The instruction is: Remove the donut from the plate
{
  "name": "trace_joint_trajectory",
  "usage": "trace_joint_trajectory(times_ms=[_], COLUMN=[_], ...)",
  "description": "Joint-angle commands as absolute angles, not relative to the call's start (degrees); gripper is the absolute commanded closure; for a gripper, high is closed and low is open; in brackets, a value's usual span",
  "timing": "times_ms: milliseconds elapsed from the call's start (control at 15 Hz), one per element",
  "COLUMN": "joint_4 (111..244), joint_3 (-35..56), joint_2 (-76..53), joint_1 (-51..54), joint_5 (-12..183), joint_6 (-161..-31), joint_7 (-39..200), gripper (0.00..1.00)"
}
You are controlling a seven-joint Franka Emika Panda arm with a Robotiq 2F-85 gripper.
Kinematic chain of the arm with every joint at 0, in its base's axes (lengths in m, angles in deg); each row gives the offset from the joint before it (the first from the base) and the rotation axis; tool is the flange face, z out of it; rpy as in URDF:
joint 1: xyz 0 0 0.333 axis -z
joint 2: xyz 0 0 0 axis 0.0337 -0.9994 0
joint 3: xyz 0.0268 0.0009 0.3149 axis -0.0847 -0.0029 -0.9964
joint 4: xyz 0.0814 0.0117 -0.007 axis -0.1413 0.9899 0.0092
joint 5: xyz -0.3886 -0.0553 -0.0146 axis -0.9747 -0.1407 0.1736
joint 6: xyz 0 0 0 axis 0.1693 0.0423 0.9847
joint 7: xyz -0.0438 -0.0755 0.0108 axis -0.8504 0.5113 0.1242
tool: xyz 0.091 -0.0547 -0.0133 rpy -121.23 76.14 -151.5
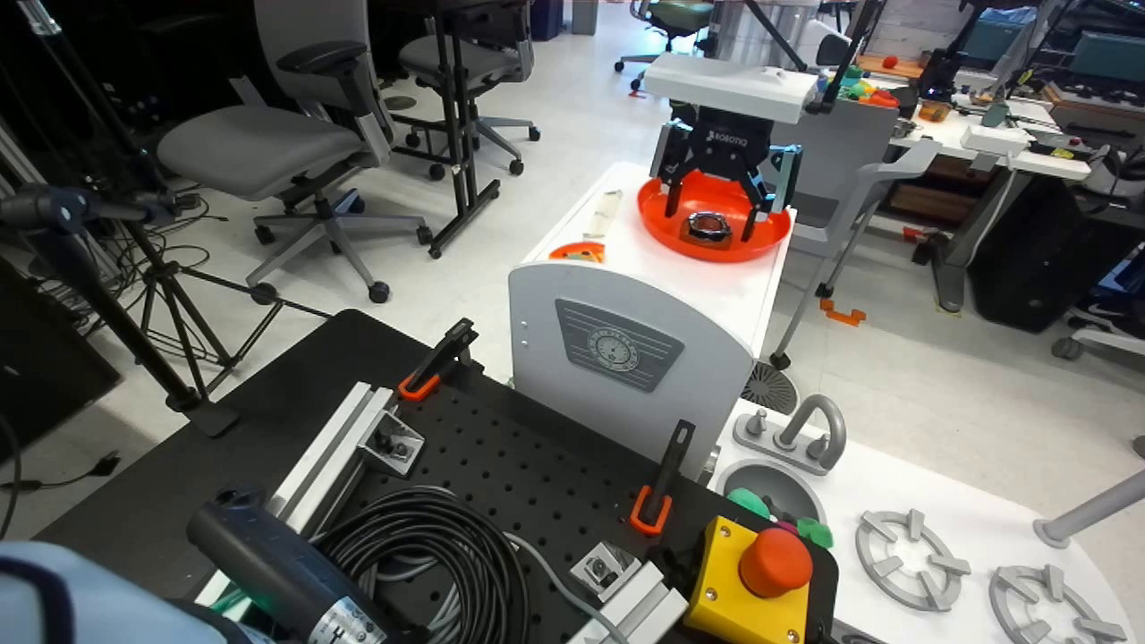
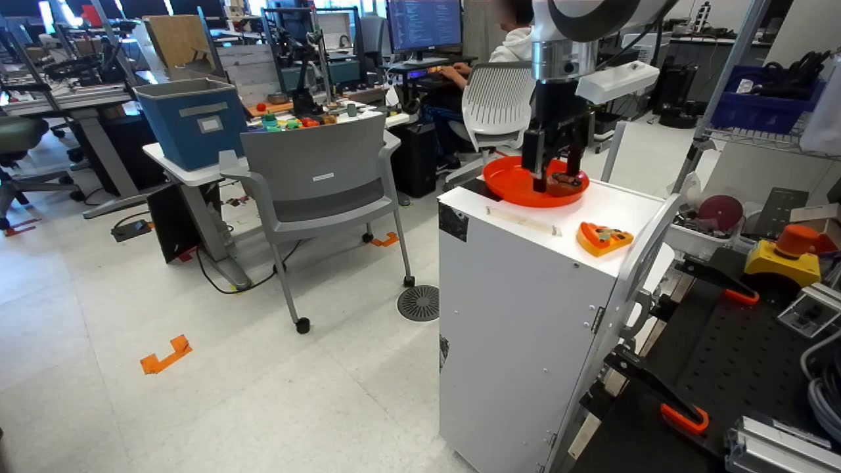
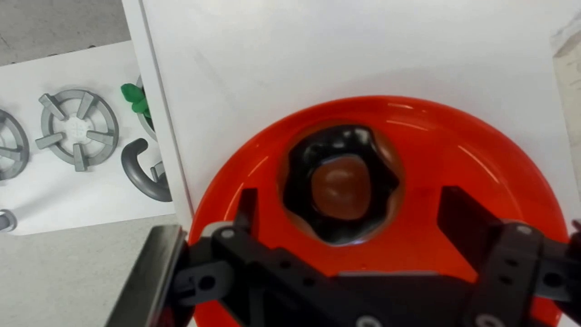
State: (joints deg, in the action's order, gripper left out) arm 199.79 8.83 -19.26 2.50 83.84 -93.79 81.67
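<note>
"Gripper [image 3: 350, 200] state?"

"Spread wide, holding nothing, over the orange plate [image 3: 422, 231], which spans the lower middle and right of my wrist view."

"And the donut [image 3: 340, 186]?"

"On the plate, near mid-frame, between the jaws but closer to the one at frame left. I'd nudge that way to even the gaps, ease down without scraping, then close gently."
</note>
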Motion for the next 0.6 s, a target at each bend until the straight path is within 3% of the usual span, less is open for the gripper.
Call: trace_joint_trajectory(times_ms=[0,267,333,533], joint_4=[203.0,203.7,203.8,204.0], joint_3=[8.6,8.6,8.6,8.6], joint_2=[-17.1,-17.0,-16.9,-17.0], joint_1=[2.7,2.7,2.8,2.8], joint_5=[84.8,85.2,85.2,85.2], joint_6=[-96.6,-97.9,-98.3,-98.9], joint_7=[81.4,81.4,81.4,81.6], gripper=[0.0,0.0,0.25,0.42])
